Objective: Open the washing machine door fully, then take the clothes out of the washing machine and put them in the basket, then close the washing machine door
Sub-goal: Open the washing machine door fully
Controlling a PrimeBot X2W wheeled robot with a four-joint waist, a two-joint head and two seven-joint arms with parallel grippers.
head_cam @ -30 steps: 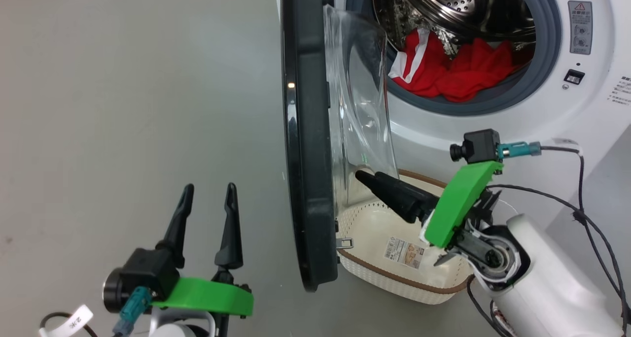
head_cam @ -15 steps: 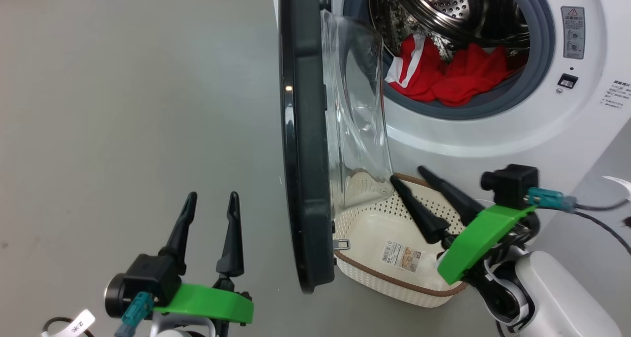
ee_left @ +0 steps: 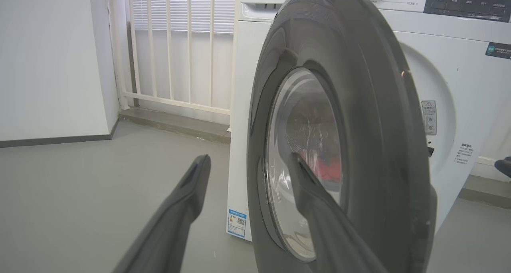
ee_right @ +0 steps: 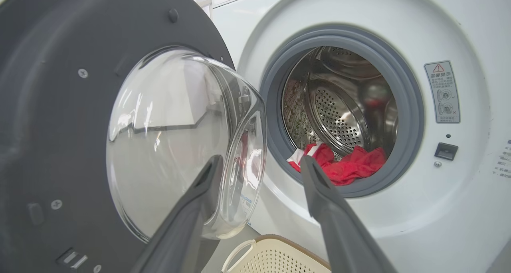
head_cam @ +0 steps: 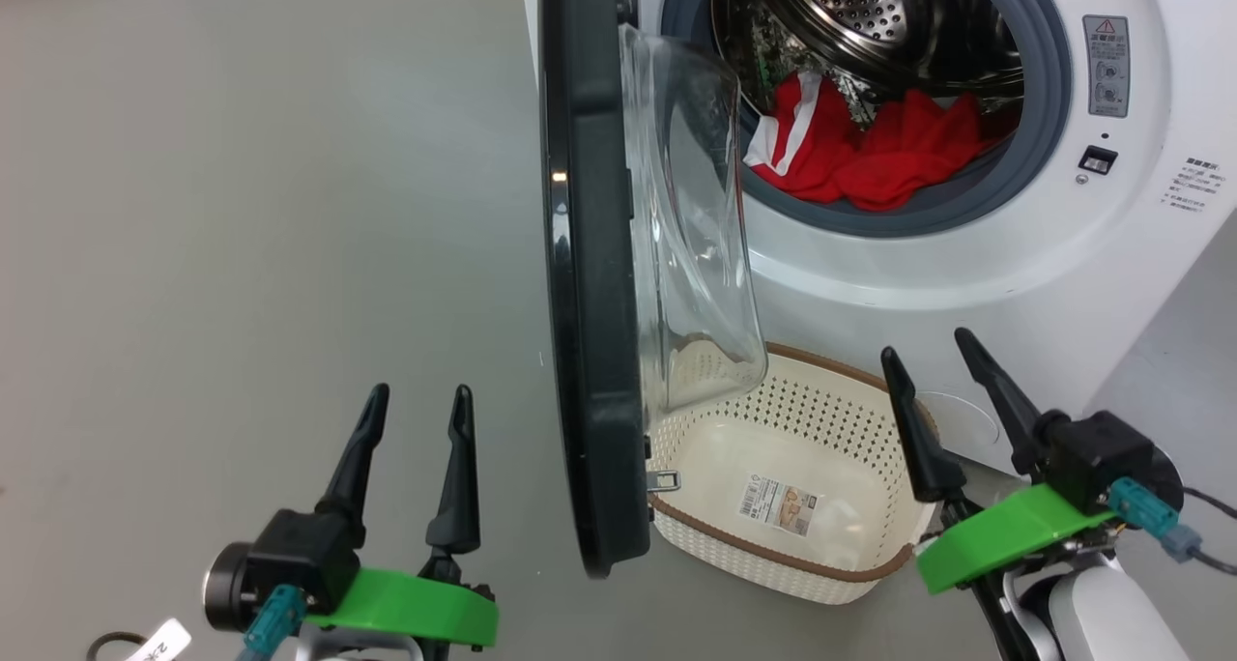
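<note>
Shows the washing machine door (head_cam: 594,284) swung out edge-on, red clothes (head_cam: 860,154) heaped low in the drum, the basket (head_cam: 831,410) on the floor beneath to catch them, and left end effector (head_cam: 420,390) and right end effector (head_cam: 923,342) both spread wide and empty, flanking the door.

Grey floor (head_cam: 242,207) all round me. Left wrist view: white wall (ee_left: 48,57) w/ dark skirting (ee_left: 56,140), white railing (ee_left: 171,45), prob. blinds (ee_left: 199,13) behind it.
</note>
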